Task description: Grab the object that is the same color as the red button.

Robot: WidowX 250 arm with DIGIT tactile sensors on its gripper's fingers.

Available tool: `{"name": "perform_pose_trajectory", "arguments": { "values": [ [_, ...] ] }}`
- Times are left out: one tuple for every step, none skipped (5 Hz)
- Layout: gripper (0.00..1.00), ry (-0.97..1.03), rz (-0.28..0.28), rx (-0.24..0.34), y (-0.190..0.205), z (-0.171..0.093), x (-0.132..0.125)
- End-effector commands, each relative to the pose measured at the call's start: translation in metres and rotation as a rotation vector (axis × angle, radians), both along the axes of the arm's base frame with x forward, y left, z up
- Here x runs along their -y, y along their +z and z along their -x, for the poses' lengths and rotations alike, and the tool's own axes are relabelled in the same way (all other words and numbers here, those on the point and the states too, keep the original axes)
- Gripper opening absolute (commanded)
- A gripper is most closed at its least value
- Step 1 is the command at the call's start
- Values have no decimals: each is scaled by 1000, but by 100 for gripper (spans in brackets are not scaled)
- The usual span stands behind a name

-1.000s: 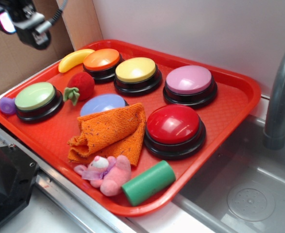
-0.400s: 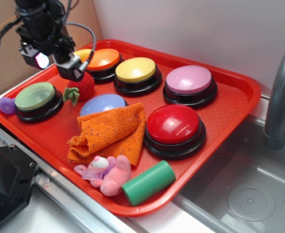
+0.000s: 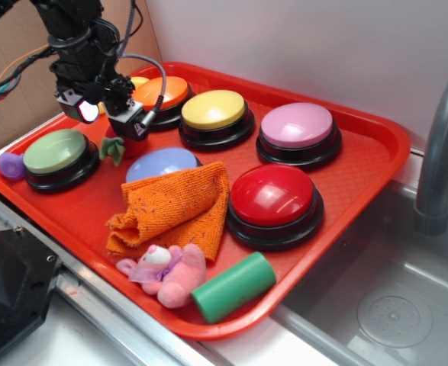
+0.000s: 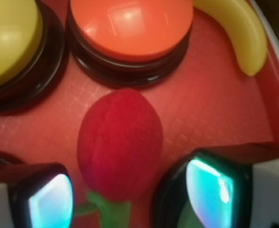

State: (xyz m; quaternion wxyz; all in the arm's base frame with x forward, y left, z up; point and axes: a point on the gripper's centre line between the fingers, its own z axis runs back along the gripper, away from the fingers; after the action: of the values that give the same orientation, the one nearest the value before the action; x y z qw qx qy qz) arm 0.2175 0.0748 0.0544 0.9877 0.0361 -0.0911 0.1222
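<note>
Gripper [image 3: 123, 131] is hanging right over the strawberry [image 4: 119, 142] in the upper left of the tray [image 3: 346, 191], fingers spread apart and not gripping anything yet. In the wrist view the red fuzzy ball is sitting between the two fingertips [image 4: 44, 199], with its green leaf pointing to the bottom of the frame, so the line-up is looking decent. It's the only small thing matching the red button [image 3: 273, 197], which is sitting well apart at center right. To do this well I'd say it's worth dropping straight down until the pads are bracketing the widest part of the ball, then squeezing gently, since plush is probably going to squash rather than slip. Pinching the leaf alone would be a weak hold. Room is the tricky bit: the orange button [image 4: 129, 33] is just beside the strawberry toward the top of the wrist frame, the yellow button [image 4: 11, 42] is crowding the upper left, and the banana [image 4: 239, 38] is lying near the tray's raised rim at upper right. In the exterior view the green button [image 3: 56, 156] and blue button [image 3: 161, 164] are also close by. Straight up and down looks like the safest path.
</note>
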Motion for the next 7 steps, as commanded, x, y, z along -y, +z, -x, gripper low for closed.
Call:
{"name": "perform_pose_trajectory", "arguments": {
  "values": [
    [100, -44, -7, 53, -4, -21, -11],
    [100, -51, 5, 55, -11, -24, -13],
    [28, -31, -14, 64, -14, -22, -14],
    [0, -18, -15, 36, -11, -20, -13],
    [0, 30, 12, 5, -2, -18, -14],
    [0, 103, 97, -30, 21, -12, -12],
    [0, 62, 128, -23, 57, -11, 2]
  ]
}}
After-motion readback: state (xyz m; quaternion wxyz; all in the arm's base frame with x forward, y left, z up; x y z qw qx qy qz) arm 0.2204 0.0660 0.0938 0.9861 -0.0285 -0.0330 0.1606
